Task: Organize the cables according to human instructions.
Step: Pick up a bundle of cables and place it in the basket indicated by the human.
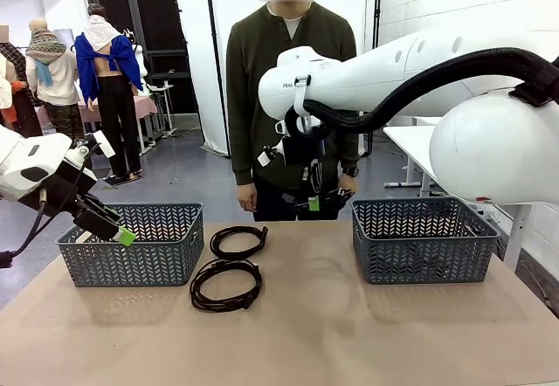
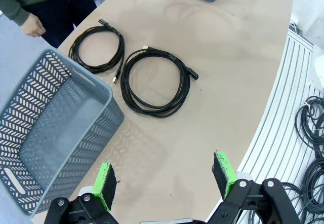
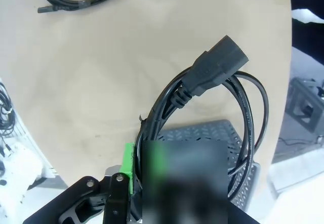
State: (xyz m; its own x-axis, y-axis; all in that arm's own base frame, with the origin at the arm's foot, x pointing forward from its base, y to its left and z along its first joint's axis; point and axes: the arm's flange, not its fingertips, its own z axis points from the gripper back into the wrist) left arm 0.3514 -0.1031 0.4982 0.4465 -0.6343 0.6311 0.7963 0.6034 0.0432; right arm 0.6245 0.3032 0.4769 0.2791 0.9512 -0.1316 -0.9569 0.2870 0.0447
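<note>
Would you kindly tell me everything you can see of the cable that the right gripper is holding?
The held cable is a thin black rubbery cord gathered into a loop of a few strands. It ends in a chunky moulded black plug with a ribbed collar. The right gripper is shut on it and holds it in the air, clear of the table. It lies against a green pad; exactly where it is pinched is hidden.

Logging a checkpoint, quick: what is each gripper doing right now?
Left gripper: open, empty.
Right gripper: shut on a coiled black cable.
</note>
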